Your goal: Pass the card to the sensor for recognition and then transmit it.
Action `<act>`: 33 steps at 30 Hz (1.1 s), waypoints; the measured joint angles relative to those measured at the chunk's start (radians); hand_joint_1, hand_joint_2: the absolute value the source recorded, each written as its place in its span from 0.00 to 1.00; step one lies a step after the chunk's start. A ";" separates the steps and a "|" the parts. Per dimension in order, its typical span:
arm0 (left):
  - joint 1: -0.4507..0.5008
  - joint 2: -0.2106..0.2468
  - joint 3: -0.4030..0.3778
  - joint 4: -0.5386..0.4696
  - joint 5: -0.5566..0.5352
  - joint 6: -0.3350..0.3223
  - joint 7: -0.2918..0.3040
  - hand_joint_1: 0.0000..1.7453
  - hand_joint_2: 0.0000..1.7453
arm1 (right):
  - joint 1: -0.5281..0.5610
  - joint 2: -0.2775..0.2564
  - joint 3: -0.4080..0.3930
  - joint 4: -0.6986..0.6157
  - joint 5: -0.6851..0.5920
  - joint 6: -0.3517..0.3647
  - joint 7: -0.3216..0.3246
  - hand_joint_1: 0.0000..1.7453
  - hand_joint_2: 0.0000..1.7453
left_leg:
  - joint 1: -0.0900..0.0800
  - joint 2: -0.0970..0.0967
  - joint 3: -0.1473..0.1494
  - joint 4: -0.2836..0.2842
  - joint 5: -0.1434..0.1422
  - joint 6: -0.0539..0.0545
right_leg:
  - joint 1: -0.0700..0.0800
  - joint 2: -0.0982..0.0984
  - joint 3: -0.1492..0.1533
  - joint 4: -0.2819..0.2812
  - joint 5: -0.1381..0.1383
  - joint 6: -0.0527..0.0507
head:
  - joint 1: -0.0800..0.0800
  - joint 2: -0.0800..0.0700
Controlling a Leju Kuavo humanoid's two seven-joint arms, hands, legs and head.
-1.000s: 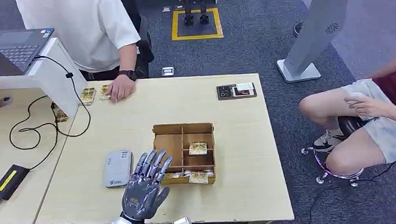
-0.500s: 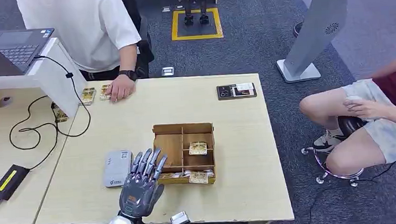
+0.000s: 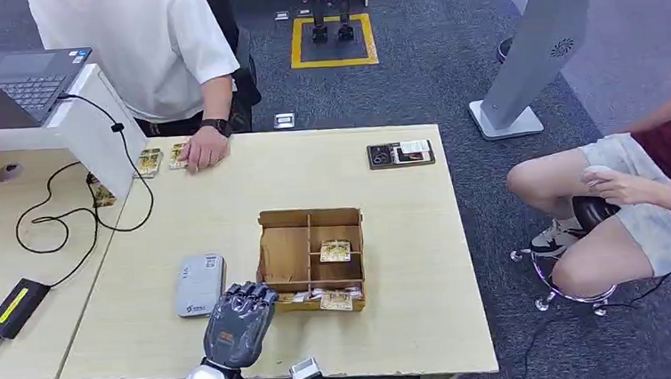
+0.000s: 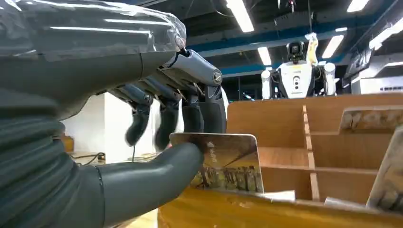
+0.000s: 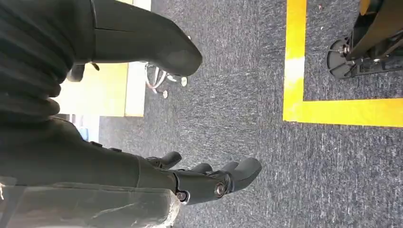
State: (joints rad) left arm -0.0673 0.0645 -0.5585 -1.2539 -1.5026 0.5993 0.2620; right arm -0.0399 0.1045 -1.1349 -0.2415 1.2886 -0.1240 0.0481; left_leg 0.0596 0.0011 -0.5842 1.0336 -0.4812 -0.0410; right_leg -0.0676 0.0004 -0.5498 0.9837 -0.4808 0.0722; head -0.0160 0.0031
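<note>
My left hand is at the front left corner of the wooden divided box, with its fingers curled down over the front row. In the left wrist view the thumb and fingers of this hand pinch a picture card standing just inside the box's front wall. Another card lies in a middle compartment, and more cards lie along the front row. The grey card sensor lies flat on the table left of the box. My right hand hangs over the carpet, fingers apart, holding nothing.
A person in white sits at the table's far side, one hand resting by cards. A black device lies far right. A laptop, cables and a power adapter are on the left. Another person sits at the right.
My left hand, spread flat above the table edge a second ago, has dropped toward the box's front left corner and curled its fingers onto a card.
</note>
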 joint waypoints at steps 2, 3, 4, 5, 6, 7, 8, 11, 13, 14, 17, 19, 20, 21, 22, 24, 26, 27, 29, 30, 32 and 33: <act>0.000 0.000 0.001 0.002 -0.007 -0.006 0.006 1.00 1.00 | 0.000 0.000 0.000 0.000 0.000 0.000 0.000 0.00 1.00 | 0.000 0.000 0.000 0.000 0.000 0.000 | 0.000 0.000 0.000 0.000 0.000 0.000 | 0.000 0.000; 0.000 0.000 0.002 0.003 -0.007 -0.008 0.006 1.00 1.00 | 0.000 0.000 0.000 -0.001 0.000 0.000 0.000 0.00 1.00 | 0.000 0.000 0.000 0.000 0.000 0.000 | 0.000 0.000 0.000 0.000 0.000 0.000 | 0.000 0.000; 0.000 0.000 0.002 0.003 -0.007 -0.010 0.006 1.00 1.00 | 0.000 0.000 0.000 -0.001 0.000 0.000 0.000 0.00 1.00 | 0.000 0.000 0.000 0.000 0.000 0.000 | 0.000 0.000 0.000 0.000 0.000 0.000 | 0.000 0.000; 0.000 0.000 0.002 0.004 -0.008 -0.013 0.005 1.00 1.00 | 0.000 0.000 0.000 -0.001 0.000 0.000 0.000 0.00 1.00 | 0.000 0.000 0.000 0.000 0.000 0.000 | 0.000 0.000 0.000 0.000 0.000 0.000 | 0.000 0.000; 0.000 0.000 0.002 0.005 -0.008 -0.014 0.004 1.00 1.00 | 0.000 0.000 0.000 -0.001 0.000 0.001 0.000 0.00 1.00 | 0.000 0.000 0.000 0.000 0.000 0.000 | 0.000 0.000 0.000 0.000 0.000 0.000 | 0.000 0.000; 0.000 0.000 0.002 0.007 -0.008 -0.015 0.004 1.00 1.00 | 0.000 0.000 0.000 -0.001 0.000 0.002 0.000 0.00 1.00 | 0.000 0.000 0.000 0.000 0.000 0.000 | 0.000 0.000 0.000 0.000 0.000 0.000 | 0.000 0.000; 0.000 0.000 0.002 0.007 -0.008 -0.015 0.004 1.00 1.00 | 0.000 0.000 0.000 -0.001 0.000 0.003 0.000 0.00 1.00 | 0.000 0.000 0.000 0.000 0.000 0.000 | 0.000 0.000 0.001 0.000 0.000 0.000 | 0.000 0.000; 0.000 0.000 0.002 0.008 -0.005 -0.015 0.000 1.00 1.00 | 0.000 0.000 0.000 -0.001 0.000 0.004 0.000 0.00 1.00 | 0.000 0.000 0.000 0.000 0.000 0.000 | 0.000 0.000 0.001 0.000 0.000 0.000 | 0.000 0.000; 0.000 0.000 0.002 0.009 0.000 -0.014 -0.001 1.00 1.00 | 0.000 0.000 0.000 -0.001 0.000 0.004 0.002 0.00 1.00 | 0.000 0.000 0.000 0.000 0.000 0.000 | 0.000 0.000 0.001 0.000 0.000 0.000 | 0.000 0.000; 0.000 0.000 0.002 0.009 0.005 -0.012 -0.001 1.00 1.00 | 0.000 0.000 0.000 -0.001 0.000 0.004 0.003 0.00 1.00 | 0.000 0.000 0.001 0.000 0.000 0.000 | 0.000 0.000 0.001 0.000 0.000 0.000 | 0.000 0.000; 0.000 0.000 0.002 0.009 0.021 -0.002 -0.002 1.00 1.00 | 0.000 0.000 -0.001 -0.002 0.000 0.004 0.003 0.00 1.00 | 0.000 0.000 0.001 0.000 0.000 0.000 | 0.000 0.000 0.001 0.000 0.000 0.000 | 0.000 0.000; 0.000 -0.001 0.003 0.009 0.047 0.006 -0.017 1.00 1.00 | 0.000 0.001 -0.001 -0.004 0.000 0.004 0.003 0.00 1.00 | 0.000 0.000 0.001 0.000 0.000 0.000 | 0.000 0.000 0.001 0.000 0.000 0.000 | 0.000 0.000; 0.000 -0.002 0.006 0.009 0.064 0.011 -0.025 1.00 1.00 | 0.000 0.001 -0.001 -0.005 0.000 0.004 0.003 0.00 1.00 | 0.000 0.000 0.001 0.000 0.000 0.000 | 0.000 0.000 0.001 0.000 0.000 0.000 | 0.000 0.000; 0.000 -0.002 0.009 0.009 0.083 0.017 -0.035 1.00 1.00 | 0.000 0.001 -0.001 -0.005 0.001 0.004 0.003 0.00 1.00 | 0.000 0.000 0.001 0.000 0.000 0.000 | 0.000 0.000 0.001 0.000 0.000 0.000 | 0.000 0.000; -0.002 -0.005 0.012 0.009 0.100 0.020 -0.040 1.00 1.00 | 0.000 0.001 -0.001 -0.005 0.004 0.004 0.002 0.00 1.00 | 0.000 0.000 0.001 0.000 0.000 0.000 | 0.000 0.000 0.001 0.000 0.000 0.000 | 0.000 0.000; -0.008 -0.009 0.017 0.007 0.122 0.023 -0.054 1.00 1.00 | 0.000 0.002 -0.001 -0.005 0.012 0.003 0.000 0.00 1.00 | 0.000 0.000 0.001 0.000 0.000 0.000 | 0.000 0.000 0.001 0.000 0.000 0.000 | 0.000 0.000; -0.021 -0.013 0.028 -0.001 0.149 0.036 -0.061 1.00 1.00 | 0.000 0.002 -0.001 -0.005 0.015 0.002 0.000 0.00 1.00 | 0.000 0.000 0.000 0.000 0.000 0.000 | 0.000 0.000 0.000 0.000 0.000 0.000 | 0.000 0.000; -0.031 -0.014 0.034 -0.009 0.160 0.045 -0.070 1.00 1.00 | 0.000 0.002 -0.001 -0.005 0.018 0.002 0.000 0.00 1.00 | 0.000 0.000 0.000 0.000 0.000 0.000 | 0.000 -0.001 0.000 0.000 0.000 0.000 | 0.000 0.000; -0.054 -0.016 0.048 -0.025 0.176 0.052 -0.076 1.00 1.00 | -0.002 0.002 -0.001 -0.005 0.018 0.000 0.000 0.00 1.00 | 0.000 0.000 0.000 0.000 0.000 0.000 | 0.000 -0.001 0.001 0.000 0.000 0.000 | 0.000 0.000; -0.066 -0.016 0.052 -0.032 0.182 0.052 -0.080 1.00 1.00 | -0.002 0.002 -0.001 -0.005 0.018 -0.001 -0.002 0.00 1.00 | 0.000 0.000 0.001 0.000 0.000 0.000 | 0.000 0.000 0.001 0.000 0.001 0.000 | 0.000 0.000; -0.084 -0.016 0.064 -0.048 0.191 0.058 -0.092 1.00 1.00 | -0.002 0.002 -0.001 -0.005 0.018 -0.004 -0.003 0.00 1.00 | 0.000 0.000 0.000 0.000 0.000 0.000 | 0.000 0.000 0.001 0.000 0.001 0.000 | 0.000 0.000; -0.093 -0.016 0.069 -0.055 0.197 0.059 -0.097 1.00 1.00 | -0.003 0.002 -0.001 -0.005 0.018 -0.005 -0.003 0.00 1.00 | 0.000 0.000 0.001 0.000 0.000 0.000 | 0.000 0.000 0.001 0.000 0.001 0.000 | 0.000 0.000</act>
State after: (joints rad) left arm -0.1603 0.0481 -0.4898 -1.3085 -1.3058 0.6584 0.1652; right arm -0.0426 0.1060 -1.1357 -0.2464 1.3066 -0.1289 0.0450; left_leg 0.0596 0.0006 -0.5837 1.0336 -0.4807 -0.0410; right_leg -0.0676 0.0000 -0.5489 0.9838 -0.4802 0.0722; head -0.0160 0.0031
